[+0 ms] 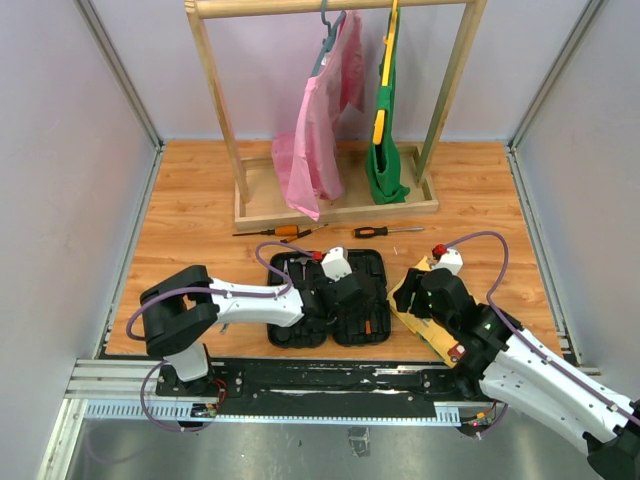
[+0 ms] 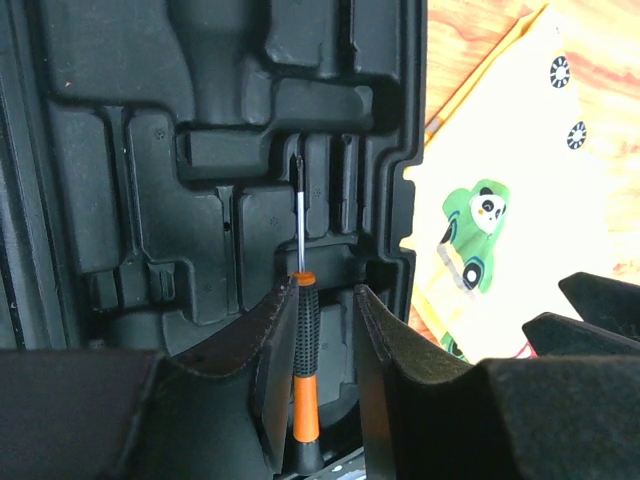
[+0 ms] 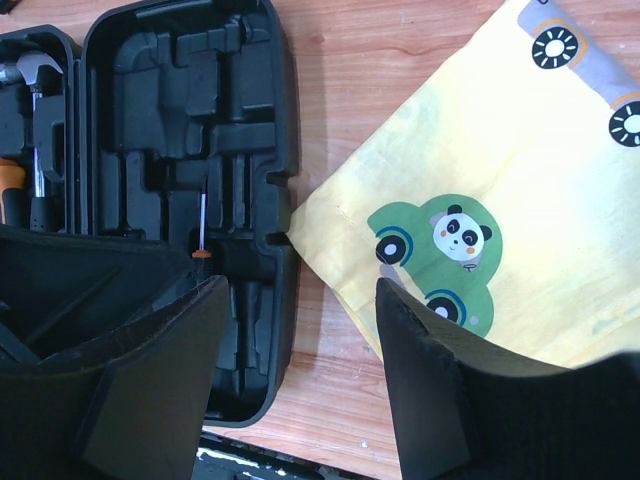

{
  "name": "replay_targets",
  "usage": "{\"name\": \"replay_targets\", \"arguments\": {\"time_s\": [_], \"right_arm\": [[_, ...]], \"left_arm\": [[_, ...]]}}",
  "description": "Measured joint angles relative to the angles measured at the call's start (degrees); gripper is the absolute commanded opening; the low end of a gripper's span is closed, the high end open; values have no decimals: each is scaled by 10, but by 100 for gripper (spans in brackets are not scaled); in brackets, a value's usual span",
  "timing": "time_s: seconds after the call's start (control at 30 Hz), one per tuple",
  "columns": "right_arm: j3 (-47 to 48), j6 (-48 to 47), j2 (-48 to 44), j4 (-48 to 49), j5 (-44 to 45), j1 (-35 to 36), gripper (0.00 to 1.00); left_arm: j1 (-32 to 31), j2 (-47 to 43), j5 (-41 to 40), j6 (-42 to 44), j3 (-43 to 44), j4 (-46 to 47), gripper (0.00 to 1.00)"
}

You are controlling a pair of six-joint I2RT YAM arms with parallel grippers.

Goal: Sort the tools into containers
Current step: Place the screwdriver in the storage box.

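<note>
The black tool case [image 1: 285,335] lies open in front of the arm bases. My left gripper [image 2: 325,290] hangs low over its right half [image 2: 130,200]. A small orange-and-black screwdriver [image 2: 305,370] lies in a moulded slot between the fingers. It rests against the left finger, with a gap to the right one, so the jaws are open. The left half holds a hammer [image 3: 30,75] and an orange handle [image 3: 10,185]. Three more screwdrivers [image 1: 283,231] [image 1: 375,231] lie on the table behind the case. My right gripper [image 3: 305,285] stands open and empty over the yellow cloth beside the case.
A yellow cloth with cartoon vehicles [image 3: 480,180] lies right of the case, partly under my right arm [image 1: 470,325]. A wooden clothes rack base [image 1: 335,212] with pink [image 1: 320,140] and green [image 1: 385,150] garments stands at the back. Walls close in both sides.
</note>
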Motion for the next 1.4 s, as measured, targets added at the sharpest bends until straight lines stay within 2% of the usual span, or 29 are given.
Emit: {"name": "replay_targets", "arguments": {"time_s": [0.23, 0.4, 0.53, 0.8, 0.97, 1.2, 1.4], "right_arm": [[0, -6, -1, 2, -10, 0, 63], [0, -38, -7, 13, -40, 0, 63], [0, -68, -6, 23, -80, 0, 62], [0, -80, 28, 33, -174, 0, 47], [-10, -65, 53, 41, -213, 2, 43], [-11, -49, 96, 49, -219, 23, 37], [12, -48, 161, 48, -208, 28, 31]], "left_arm": [[0, -19, -17, 20, 0, -7, 34], [3, -51, -30, 82, -1, -5, 31], [26, -63, -4, 143, -3, 14, 28], [71, -61, 68, 230, -17, 46, 25], [74, -38, 106, 252, -15, 61, 24], [91, -41, 125, 257, -27, 81, 23], [119, -110, 120, 264, -87, 78, 23]]}}
